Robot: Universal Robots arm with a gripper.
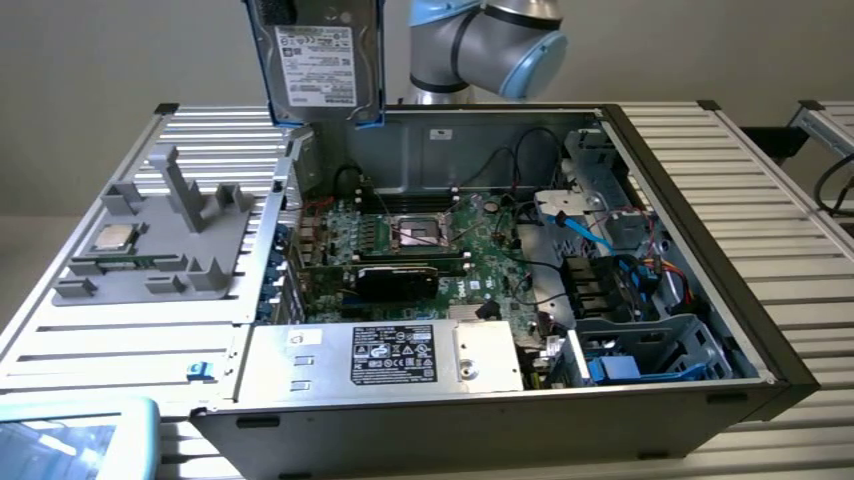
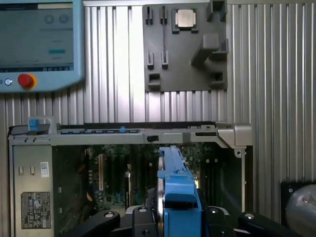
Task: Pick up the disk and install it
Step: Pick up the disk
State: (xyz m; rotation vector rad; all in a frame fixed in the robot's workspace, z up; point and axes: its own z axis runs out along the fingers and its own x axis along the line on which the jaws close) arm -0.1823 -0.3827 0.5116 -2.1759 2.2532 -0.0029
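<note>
The disk (image 1: 316, 60), a silver-grey hard drive with a white label in a blue carrier, hangs upright in the air above the back corner of the open computer case (image 1: 694, 250), towards the exterior view's left. In the wrist view the disk (image 2: 177, 190) appears edge-on, its blue carrier facing the camera. My gripper (image 2: 178, 219) is shut on it, one dark finger (image 2: 140, 217) on each side. The disk hangs over the motherboard (image 1: 427, 240), clear of everything in the case.
A silver power-supply box (image 1: 387, 355) fills the case's near side, and a grey drive cage (image 1: 654, 350) with blue parts sits at the exterior view's right. A grey fixture (image 1: 167, 240) holding a CPU chip (image 1: 112, 238) lies outside the case. A teach pendant (image 2: 39, 44) rests nearby.
</note>
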